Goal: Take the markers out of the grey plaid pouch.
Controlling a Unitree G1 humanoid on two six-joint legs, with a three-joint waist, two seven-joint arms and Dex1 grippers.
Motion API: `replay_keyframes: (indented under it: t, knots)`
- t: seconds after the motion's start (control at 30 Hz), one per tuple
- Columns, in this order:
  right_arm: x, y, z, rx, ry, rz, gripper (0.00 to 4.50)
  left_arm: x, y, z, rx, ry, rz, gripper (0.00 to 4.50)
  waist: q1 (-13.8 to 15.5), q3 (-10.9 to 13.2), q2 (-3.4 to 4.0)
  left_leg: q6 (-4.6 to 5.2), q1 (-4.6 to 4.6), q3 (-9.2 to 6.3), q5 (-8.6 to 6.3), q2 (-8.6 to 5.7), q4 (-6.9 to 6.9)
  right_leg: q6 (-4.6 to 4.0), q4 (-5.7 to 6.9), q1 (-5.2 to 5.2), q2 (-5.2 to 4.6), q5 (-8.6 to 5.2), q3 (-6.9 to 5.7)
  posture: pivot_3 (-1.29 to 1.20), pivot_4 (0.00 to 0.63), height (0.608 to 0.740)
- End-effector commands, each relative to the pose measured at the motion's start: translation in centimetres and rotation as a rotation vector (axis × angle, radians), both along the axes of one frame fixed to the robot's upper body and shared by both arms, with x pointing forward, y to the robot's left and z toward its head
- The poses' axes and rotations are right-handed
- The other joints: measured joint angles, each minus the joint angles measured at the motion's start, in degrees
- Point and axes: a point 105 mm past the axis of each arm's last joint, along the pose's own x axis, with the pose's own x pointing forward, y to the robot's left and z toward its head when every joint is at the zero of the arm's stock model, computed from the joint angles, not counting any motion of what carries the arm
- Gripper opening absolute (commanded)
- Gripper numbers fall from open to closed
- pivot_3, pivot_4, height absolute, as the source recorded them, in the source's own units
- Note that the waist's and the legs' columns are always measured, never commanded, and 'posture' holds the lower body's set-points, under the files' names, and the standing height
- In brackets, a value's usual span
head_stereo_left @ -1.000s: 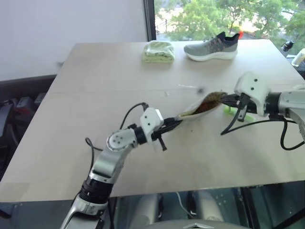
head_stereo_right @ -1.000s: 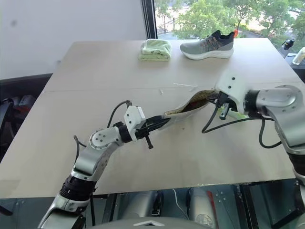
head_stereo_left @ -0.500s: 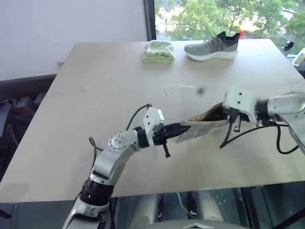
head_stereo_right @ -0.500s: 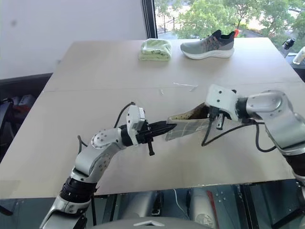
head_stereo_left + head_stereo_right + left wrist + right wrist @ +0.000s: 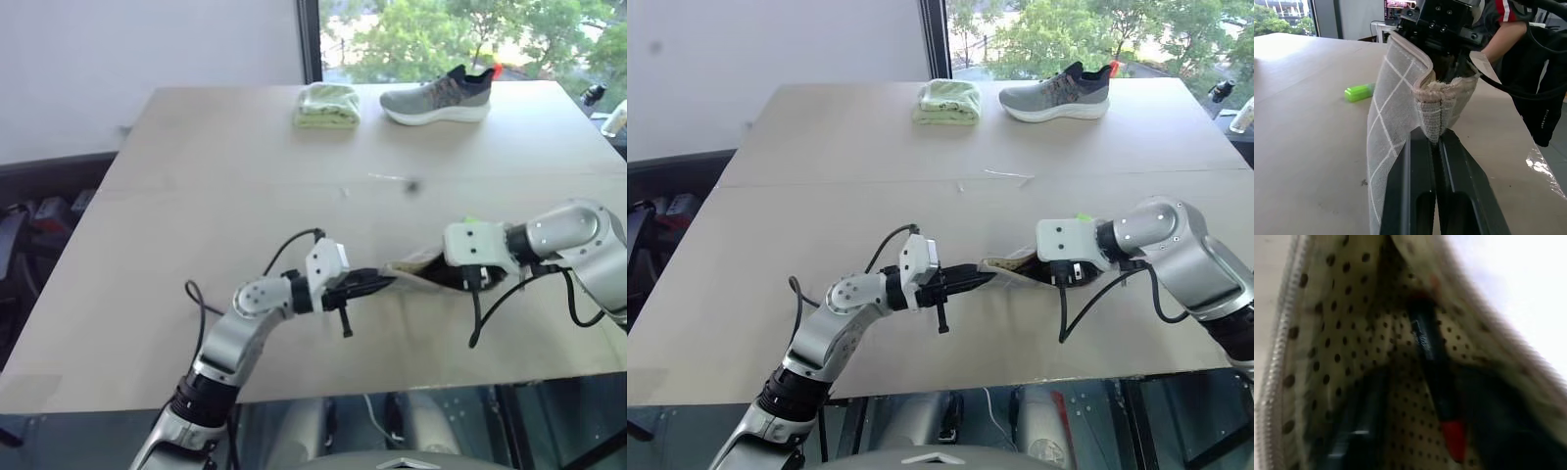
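Your left gripper (image 5: 1436, 142) has its two black fingers pressed together on one end of the grey plaid pouch (image 5: 1396, 117), pinching the fabric edge. Your right gripper (image 5: 1058, 269) is at the pouch's open mouth; its fingers appear spread inside the dotted lining, though they are blurred. Between them lies the slim black marker with red ends (image 5: 1432, 367), still inside the pouch. The pouch hangs between your two arms just above the table (image 5: 196, 196), soft and floppy, so it will likely sag and fold if you tug. The marker looks light, stiff and smooth; take it across its middle, since the ends may slip. The yellow-green highlighter (image 5: 1359, 92) already lies on the table just beside the pouch. A folded light-green cloth (image 5: 326, 105) and a grey shoe (image 5: 436, 96) sit well apart at the far edge, out of your way
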Motion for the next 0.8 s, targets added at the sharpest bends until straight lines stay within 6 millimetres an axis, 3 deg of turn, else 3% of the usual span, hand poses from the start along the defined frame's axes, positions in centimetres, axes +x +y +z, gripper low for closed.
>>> replay_keyframes:
  t: [0.03, 0.23, 0.4, 0.53, 0.7, 0.73, 0.8]
  knots:
    - [0.0, 0.4, -0.5, -0.005, -0.007, 0.016, 4.34, -0.2, 0.0, 0.2, -0.004, -0.024, -0.005, 0.0, -0.01, 0.0, 0.0, 0.0, 0.0, -0.01, 0.0, 0.01, 0.0, 0.0, 0.0, 0.0, 0.0, 0.0, -0.01, 0.0, 0.15, 0.74]
    - [0.7, 0.8, -1.7, -0.011, -0.002, 0.007, 4.43, -0.3, 0.1, 0.2, -0.001, -0.018, -0.007, 0.0, 0.0, 0.0, 0.0, 0.09, 0.01, -0.02, -0.05, 0.01, 0.0, -0.02, 0.01, 0.0, 0.01, -0.01, -0.01, 0.0, 0.15, 0.74]
    - [1.6, 0.2, -4.0, -0.047, 0.032, -0.018, 4.43, -0.1, 0.0, 0.2, 0.001, -0.016, -0.006, 0.0, -0.05, 0.0, -0.01, -0.01, 0.03, -0.01, 0.01, 0.01, 0.01, -0.02, 0.02, 0.01, 0.03, 0.0, 0.0, 0.0, 0.15, 0.74]
    - [1.8, -0.2, -5.3, -0.063, 0.054, -0.027, 3.28, 0.0, 0.1, 0.2, 0.002, -0.02, 0.0, 0.0, -0.05, -0.01, -0.02, -0.02, 0.06, -0.01, 0.02, 0.01, 0.0, -0.02, 0.05, 0.01, 0.08, 0.0, 0.0, 0.0, 0.15, 0.74]
    - [1.8, -0.5, -5.7, -0.062, 0.073, -0.036, 0.68, -0.3, 0.1, 0.2, 0.014, -0.026, -0.004, 0.0, -0.04, -0.03, -0.04, 0.19, 0.18, -0.01, -0.11, 0.01, 0.06, -0.04, 0.06, 0.14, 0.07, -0.01, 0.02, 0.0, 0.15, 0.74]
    - [1.7, -0.5, -5.7, -0.062, 0.073, -0.035, 0.43, -0.2, 0.1, 0.2, 0.014, -0.026, -0.004, 0.0, -0.04, -0.03, -0.05, 0.19, 0.19, -0.01, -0.11, 0.01, 0.06, -0.04, 0.06, 0.14, 0.07, -0.01, 0.02, 0.0, 0.15, 0.74]
    - [1.7, -0.5, -5.4, -0.05, 0.063, -0.037, 0.36, -0.2, 0.2, 0.3, 0.018, -0.031, 0.001, 0.0, -0.03, -0.03, -0.05, 0.2, 0.23, -0.02, -0.11, 0.01, 0.07, -0.05, 0.09, 0.18, 0.06, -0.01, 0.02, 0.0, 0.15, 0.74]
